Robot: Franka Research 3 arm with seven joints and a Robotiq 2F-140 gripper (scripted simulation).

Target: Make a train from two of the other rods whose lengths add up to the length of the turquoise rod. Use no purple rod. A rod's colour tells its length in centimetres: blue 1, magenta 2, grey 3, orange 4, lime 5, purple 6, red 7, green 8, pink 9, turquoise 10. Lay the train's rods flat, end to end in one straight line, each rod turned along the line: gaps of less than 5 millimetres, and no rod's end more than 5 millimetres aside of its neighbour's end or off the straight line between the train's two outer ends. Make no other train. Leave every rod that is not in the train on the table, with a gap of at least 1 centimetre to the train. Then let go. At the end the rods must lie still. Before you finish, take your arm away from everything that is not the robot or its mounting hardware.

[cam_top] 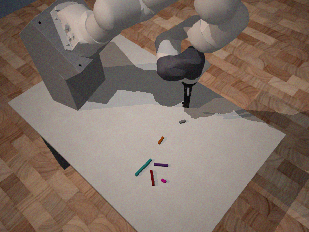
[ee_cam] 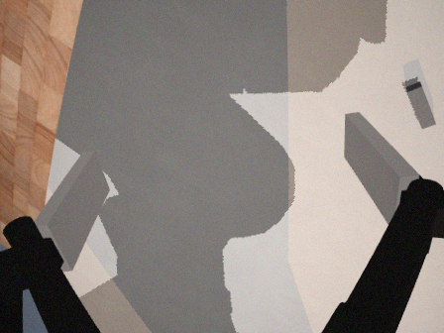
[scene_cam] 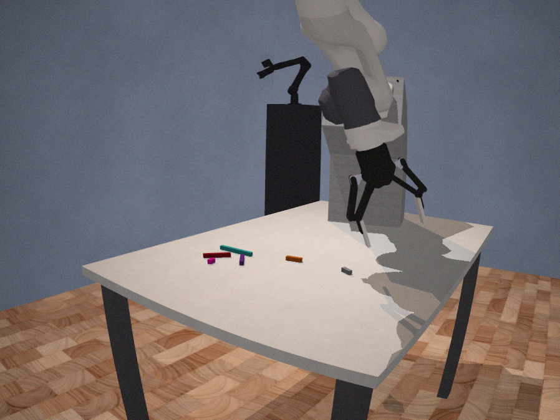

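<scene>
The turquoise rod (cam_top: 143, 167) lies flat near the table's middle front. Close by it lie the red rod (cam_top: 152, 177), the purple rod (cam_top: 160, 164) and the short magenta rod (cam_top: 163, 180), all apart from each other. The orange rod (cam_top: 160, 140) lies alone further back. The grey rod (cam_top: 182, 121) lies alone beyond it; it also shows in the wrist view (ee_cam: 418, 95) at the right edge. My gripper (scene_cam: 393, 228) is wide open and empty. It hangs above the table behind the grey rod, over the arm's shadow, and no rod lies between the fingers.
The grey robot base block (cam_top: 60, 62) stands at the table's back corner. A black pedestal (scene_cam: 291, 157) with a small dark arm stands behind the table. The table's right edge (scene_cam: 434, 311) is close to the gripper.
</scene>
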